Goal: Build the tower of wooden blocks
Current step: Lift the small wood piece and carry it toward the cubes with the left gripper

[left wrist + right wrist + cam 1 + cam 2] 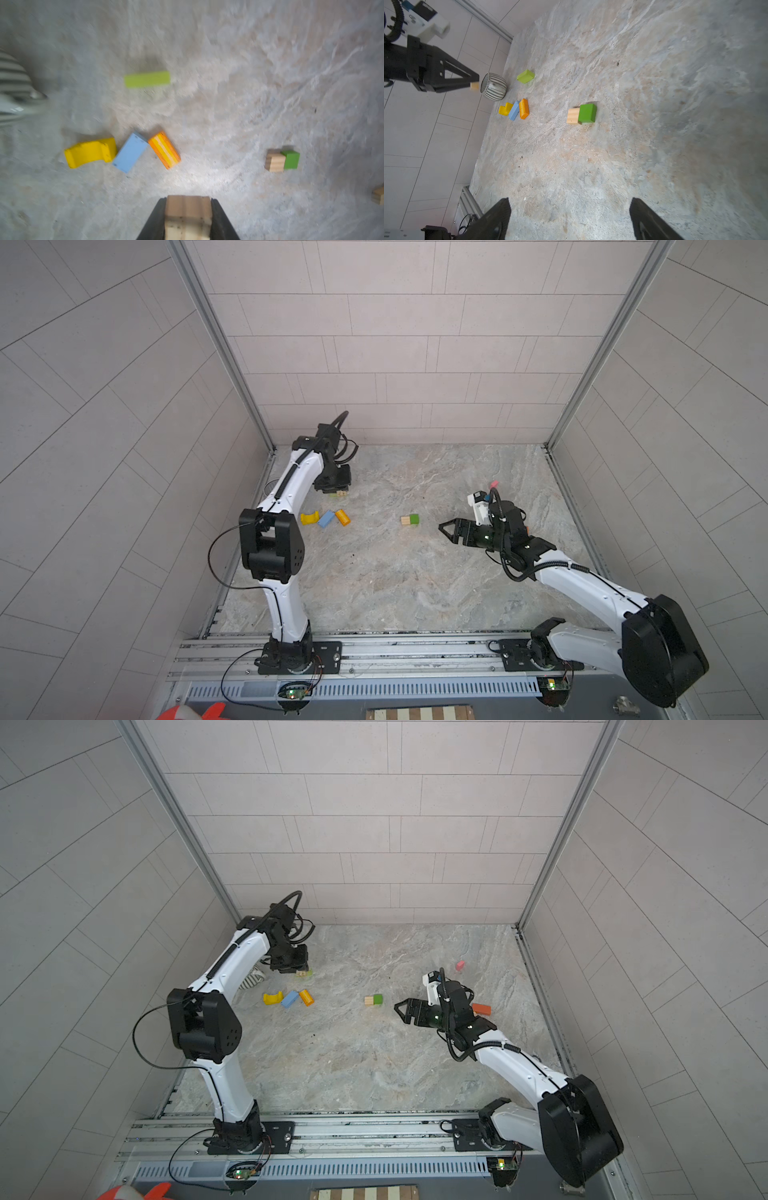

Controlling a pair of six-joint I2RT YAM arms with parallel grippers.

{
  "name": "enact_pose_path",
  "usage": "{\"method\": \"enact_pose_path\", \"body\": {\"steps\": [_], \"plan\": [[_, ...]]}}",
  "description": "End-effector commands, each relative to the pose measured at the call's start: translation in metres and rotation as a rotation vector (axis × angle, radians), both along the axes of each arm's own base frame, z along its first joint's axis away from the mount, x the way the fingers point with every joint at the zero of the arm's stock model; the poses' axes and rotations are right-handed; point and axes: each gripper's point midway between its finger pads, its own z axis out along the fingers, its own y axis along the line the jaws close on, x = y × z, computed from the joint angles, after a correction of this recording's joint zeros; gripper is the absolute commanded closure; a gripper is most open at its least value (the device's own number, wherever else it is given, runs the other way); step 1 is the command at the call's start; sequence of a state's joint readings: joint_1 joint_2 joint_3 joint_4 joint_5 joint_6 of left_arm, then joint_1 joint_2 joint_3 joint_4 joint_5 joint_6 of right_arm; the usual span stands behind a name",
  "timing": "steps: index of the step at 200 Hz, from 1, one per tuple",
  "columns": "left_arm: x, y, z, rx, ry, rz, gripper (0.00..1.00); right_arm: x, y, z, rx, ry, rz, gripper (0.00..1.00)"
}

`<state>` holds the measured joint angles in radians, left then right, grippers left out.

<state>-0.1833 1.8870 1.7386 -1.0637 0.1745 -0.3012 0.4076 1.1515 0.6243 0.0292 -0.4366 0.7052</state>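
I see my blocks loose, none stacked. My left gripper (188, 207) pinches a tan block (188, 222). The yellow arch (90, 152), blue block (129, 152) and orange block (164, 149) lie in a row. The lime block (147, 79) lies near them. A tan cube (275, 161) touches a green cube (291, 160). The pink block (459, 965) lies well apart.

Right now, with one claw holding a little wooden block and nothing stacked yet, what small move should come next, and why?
Probably the left gripper should carry its tan block over to the tan cube and green cube touching in the middle. Nothing is stacked yet, that pair looks a steady base, and the right gripper stands open nearby, holding nothing.
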Motion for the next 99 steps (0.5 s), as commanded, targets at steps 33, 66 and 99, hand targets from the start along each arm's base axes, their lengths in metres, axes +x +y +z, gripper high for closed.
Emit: {"method": "enact_pose_path", "body": {"steps": [33, 66, 99], "plan": [[-0.052, -0.072, -0.038, -0.004, -0.009, 0.049, 0.87, 0.002, -0.034, -0.003, -0.115, 0.019, -0.15, 0.08], [-0.069, -0.116, -0.068, -0.004, 0.0, 0.044, 0.89, 0.004, -0.047, -0.007, -0.145, 0.033, -0.212, 0.08], [-0.075, -0.152, -0.097, -0.026, 0.015, 0.047, 0.89, 0.006, -0.058, -0.007, -0.159, 0.026, -0.245, 0.08]]}}
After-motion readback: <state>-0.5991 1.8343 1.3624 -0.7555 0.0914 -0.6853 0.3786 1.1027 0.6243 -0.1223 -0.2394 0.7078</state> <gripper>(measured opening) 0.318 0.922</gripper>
